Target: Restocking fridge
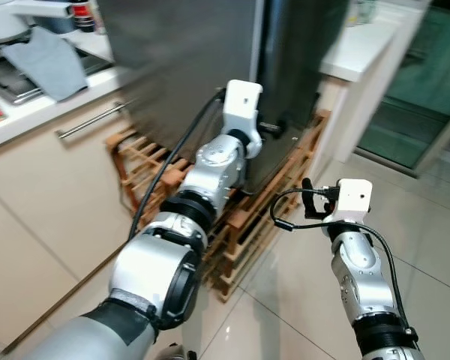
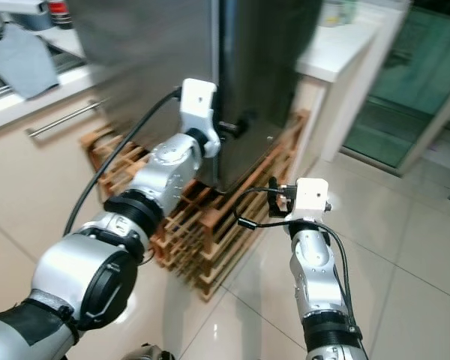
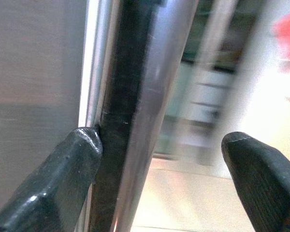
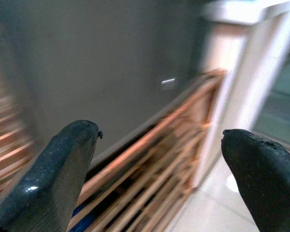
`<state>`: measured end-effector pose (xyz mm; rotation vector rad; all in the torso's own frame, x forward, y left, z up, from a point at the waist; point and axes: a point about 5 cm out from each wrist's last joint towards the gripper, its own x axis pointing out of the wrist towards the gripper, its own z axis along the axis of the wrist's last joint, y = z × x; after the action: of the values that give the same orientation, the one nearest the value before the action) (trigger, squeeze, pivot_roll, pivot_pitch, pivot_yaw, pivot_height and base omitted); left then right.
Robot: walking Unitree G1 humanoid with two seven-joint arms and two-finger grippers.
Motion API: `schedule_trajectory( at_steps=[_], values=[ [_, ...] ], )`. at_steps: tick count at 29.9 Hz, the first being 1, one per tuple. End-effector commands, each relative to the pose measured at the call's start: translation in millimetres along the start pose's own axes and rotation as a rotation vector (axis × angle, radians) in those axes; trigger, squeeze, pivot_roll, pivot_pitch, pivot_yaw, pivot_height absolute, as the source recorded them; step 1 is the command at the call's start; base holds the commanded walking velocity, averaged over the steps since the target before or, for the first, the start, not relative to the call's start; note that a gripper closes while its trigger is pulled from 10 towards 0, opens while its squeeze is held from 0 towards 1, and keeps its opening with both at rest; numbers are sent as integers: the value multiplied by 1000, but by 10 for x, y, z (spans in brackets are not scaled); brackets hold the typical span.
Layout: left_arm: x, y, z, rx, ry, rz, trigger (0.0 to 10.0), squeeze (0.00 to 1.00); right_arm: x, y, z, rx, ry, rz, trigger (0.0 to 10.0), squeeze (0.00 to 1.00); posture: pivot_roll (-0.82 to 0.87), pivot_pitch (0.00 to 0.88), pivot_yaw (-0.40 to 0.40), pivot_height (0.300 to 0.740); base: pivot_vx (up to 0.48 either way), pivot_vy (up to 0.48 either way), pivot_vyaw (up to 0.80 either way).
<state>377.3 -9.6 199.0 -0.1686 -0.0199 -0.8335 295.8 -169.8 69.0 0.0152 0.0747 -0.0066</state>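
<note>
Black rubber-tipped fingers (image 3: pixel 77 164) of your left gripper (image 3: pixel 159 169) stand wide apart, holding nothing; one pad touches the edge of the tall grey brushed-steel fridge (image 1: pixel 187 67) at its door seam. Judgement: the step is opening the door. Seat both fingers behind that edge before pulling, and pull along an arc, not straight back. The fridge stands just ahead of this gripper, long axis vertical, door face turned to your right. Below it sits a slatted wooden rack (image 1: pixel 247 225). Your right gripper (image 4: pixel 159 169), also spread and empty, hovers lower, apart from the fridge and near the rack; keep it off the door's swing path.
</note>
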Motion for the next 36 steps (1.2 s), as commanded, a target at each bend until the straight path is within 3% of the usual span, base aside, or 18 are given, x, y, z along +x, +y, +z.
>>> schedule_trajectory(
  at_steps=[1, 4, 7, 11, 14, 16, 17, 18, 22, 23, 24, 25, 28, 30, 31, 32, 33, 36],
  values=[
    [302, -884, 163, -89, -86, -407, 10000, 0, -25, 18, 0, -3, 7, 18, 10000, 0, -128, 0, 32, 740, 0, 0, 0],
    [194, -1324, 340, -236, -196, -798, 10000, 0, -158, 27, -121, -24, 46, 65, 10000, 0, -135, 0, 33, 740, 0, 0, 0],
    [125, -1441, 410, -259, -227, -908, 10000, 0, -215, -20, -175, -31, 66, 59, 10000, 0, -140, 0, 31, 740, 0, 0, 0],
    [59, -1344, 428, -239, -236, -896, 10000, 0, -225, -69, -172, -27, 70, 40, 10000, 0, -146, 0, 22, 740, 0, 0, 0],
    [-66, -943, 282, -162, -205, -753, 10000, 0, -211, -39, -150, -24, 60, 43, 10000, 0, -130, 0, 25, 740, 0, 0, 0],
    [-333, -493, 141, -120, -161, -612, 10000, 0, -185, -26, -133, -19, 56, 44, 10000, 0, -114, 0, 27, 740, 0, 0, 0],
    [-572, -219, 61, -101, -133, -531, 10000, 0, -159, -32, -109, -10, 46, 39, 10000, 0, -107, 0, 26, 740, 0, 0, 0],
    [-572, -219, 61, -101, -133, -531, 10000, 0, -159, -32, -109, -10, 46, 39, 10000, 0, -107, 0, 26, 740, 0, 0, 0],
    [-1111, 302, -33, -71, -77, -345, 10000, 0, -34, -29, -8, -2, 16, 25, 10000, 0, -77, 0, 25, 740, 0, 0, 0],
    [-1111, 302, -33, -71, -77, -345, 10000, 0, -34, -29, -8, -2, 16, 25, 10000, 0, -77, 0, 25, 740, 0, 0, 0],
    [-1393, 531, -48, -60, -63, -220, 10000, 0, 85, 45, 94, 16, -11, 30, 10000, 0, -65, 0, 18, 740, 0, 0, 0],
    [-1504, 601, -69, -47, -50, -167, 10000, 0, 135, 97, 149, 23, -26, 40, 10000, 0, -52, 0, 13, 740, 0, 0, 531],
    [-1630, 677, -101, -20, -36, -71, 10000, 0, 192, 178, 207, 22, -40, 64, 10000, 0, -39, 0, 6, 740, 0, 0, 577],
    [-1711, 790, -103, -20, -50, 92, 10000, 0, 236, 252, 227, 18, -39, 92, 10000, 0, -18, 0, 0, 740, 0, 0, 638],
    [-1746, 879, -96, -29, -79, 237, 10000, 0, 261, 286, 234, 16, -39, 105, 10000, 0, 1, 0, -3, 740, 0, 0, 631],
    [-1746, 879, -96, -29, -79, 237, 10000, 0, 261, 286, 234, 16, -39, 105, 10000, 0, 1, 0, -3, 740, 0, 0, 631],
    [-1796, 978, -112, -53, -114, 434, 10000, 0, 294, 315, 244, 22, -38, 114, 10000, 0, 17, 0, -5, 740, 0, 0, 606],
    [-1861, 971, -244, -76, -110, 595, 10000, 0, 366, 374, 284, 34, -49, 124, 10000, 0, 20, 0, 3, 740, 0, 0, 604]
  ],
)
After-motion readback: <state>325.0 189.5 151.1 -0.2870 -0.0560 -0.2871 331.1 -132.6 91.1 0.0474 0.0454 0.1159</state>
